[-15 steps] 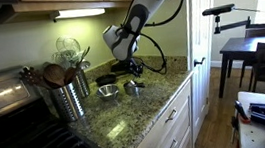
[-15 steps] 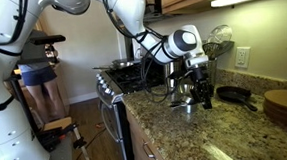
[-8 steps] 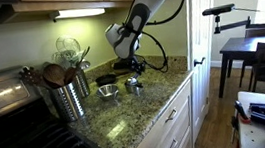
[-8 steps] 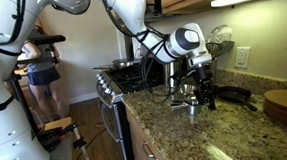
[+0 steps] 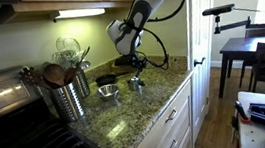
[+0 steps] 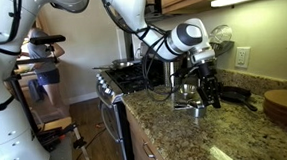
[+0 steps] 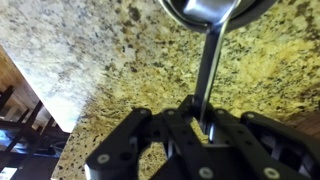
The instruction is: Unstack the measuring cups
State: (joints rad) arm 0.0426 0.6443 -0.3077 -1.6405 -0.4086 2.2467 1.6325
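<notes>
My gripper [image 7: 200, 122] is shut on the flat handle of a shiny silver measuring cup [image 7: 210, 10], whose bowl sits at the top of the wrist view. In both exterior views the gripper [image 5: 132, 72] [image 6: 201, 95] holds this cup [image 5: 135, 83] [image 6: 197, 109] just above or on the granite counter; I cannot tell which. A second silver measuring cup stands apart on the counter, nearer the utensil holder.
A tall perforated steel utensil holder [image 5: 71, 97] with wooden spoons stands by the stove. A dark pan [image 6: 235, 94] and round wooden board [image 6: 285, 105] lie beyond. The counter edge [image 5: 161, 99] is close.
My gripper has carried the held cup a little further from the second cup and away from the utensil holder. The second cup has not moved.
</notes>
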